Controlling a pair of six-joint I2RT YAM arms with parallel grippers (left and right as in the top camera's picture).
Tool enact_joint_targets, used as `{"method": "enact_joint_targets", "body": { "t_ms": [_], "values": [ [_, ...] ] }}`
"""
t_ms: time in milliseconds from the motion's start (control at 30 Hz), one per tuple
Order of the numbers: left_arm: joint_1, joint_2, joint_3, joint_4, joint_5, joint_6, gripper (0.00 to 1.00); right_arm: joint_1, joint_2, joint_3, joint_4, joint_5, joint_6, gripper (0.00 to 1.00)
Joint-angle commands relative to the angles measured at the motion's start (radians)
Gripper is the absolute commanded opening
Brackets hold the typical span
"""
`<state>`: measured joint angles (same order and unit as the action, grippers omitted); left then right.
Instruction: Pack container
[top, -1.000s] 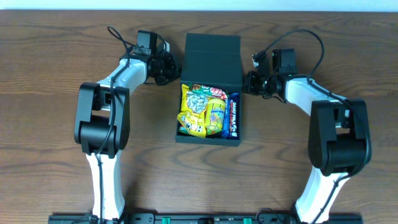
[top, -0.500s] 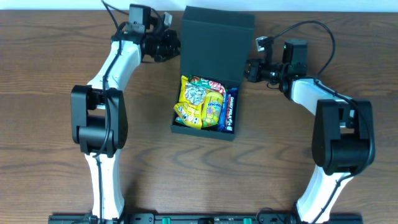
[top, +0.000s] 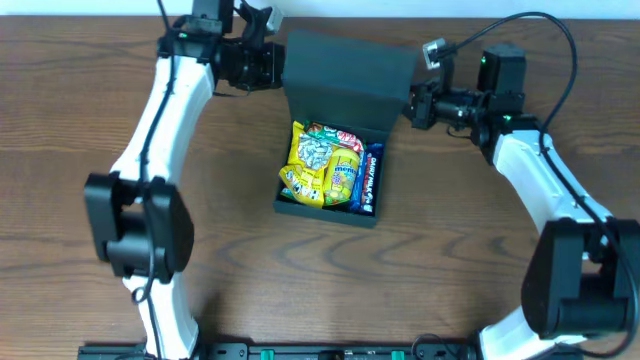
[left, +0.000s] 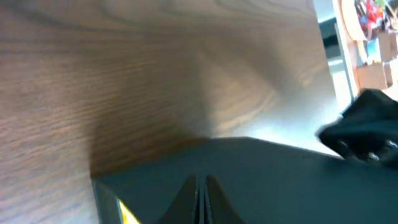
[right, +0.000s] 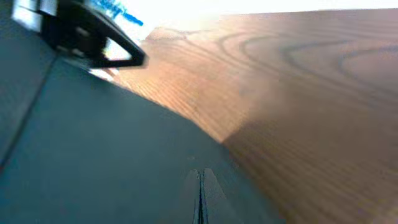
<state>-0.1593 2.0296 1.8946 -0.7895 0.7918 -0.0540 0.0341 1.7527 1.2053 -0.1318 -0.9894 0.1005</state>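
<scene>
1. A dark teal-black rectangular matte cardboard container (top: 325, 214) sits at the centre of a brown wood-grain table (top: 470, 250), between the two white-and-black robot arms. Its hinged flap lid (top: 345, 80) is tilted up at the far end.
2. Inside the open box lie crinkled yellow snack packets (top: 312, 170) and, against the right wall, a slim blue wrapped bar (top: 371, 180).
3. The left gripper (top: 275, 65) meets the lid's left edge, and the right gripper (top: 412, 103) meets its right edge, so the flap is flanked on both sides.
4. From the left wrist, the left gripper (left: 200, 196) shows its fingers drawn almost together, a hairline slit between them, pressed against the dark lid (left: 280, 180) with the table (left: 124, 74) beyond.
5. The right wrist view matches: the right gripper (right: 200, 193) is closed to a thin seam against the lid (right: 93, 155), above the tabletop (right: 311, 93).
</scene>
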Motion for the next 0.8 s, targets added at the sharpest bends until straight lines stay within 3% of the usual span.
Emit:
{"method": "enact_joint_targets", "body": {
  "t_ms": [0,233,433,600,700,767],
  "values": [
    [-0.017,-0.058,0.021,-0.042,-0.018,0.124,0.06,0.006,-0.055,0.007,-0.069,-0.005,-0.106,0.02],
    [-0.056,-0.101,0.021,-0.193,-0.091,0.215,0.06,0.053,-0.109,0.008,-0.287,0.143,-0.208,0.01],
    [-0.058,-0.108,0.021,-0.262,-0.154,0.22,0.06,0.053,-0.192,0.008,-0.402,0.322,-0.207,0.01],
    [-0.077,-0.111,0.008,-0.343,-0.232,0.258,0.06,0.052,-0.236,0.006,-0.595,0.433,-0.206,0.02],
    [-0.099,-0.111,-0.039,-0.34,-0.26,0.259,0.06,0.052,-0.236,-0.042,-0.639,0.45,-0.17,0.02],
    [-0.104,-0.111,-0.079,-0.325,-0.282,0.226,0.06,0.051,-0.236,-0.126,-0.579,0.496,-0.066,0.02]
  ]
}}
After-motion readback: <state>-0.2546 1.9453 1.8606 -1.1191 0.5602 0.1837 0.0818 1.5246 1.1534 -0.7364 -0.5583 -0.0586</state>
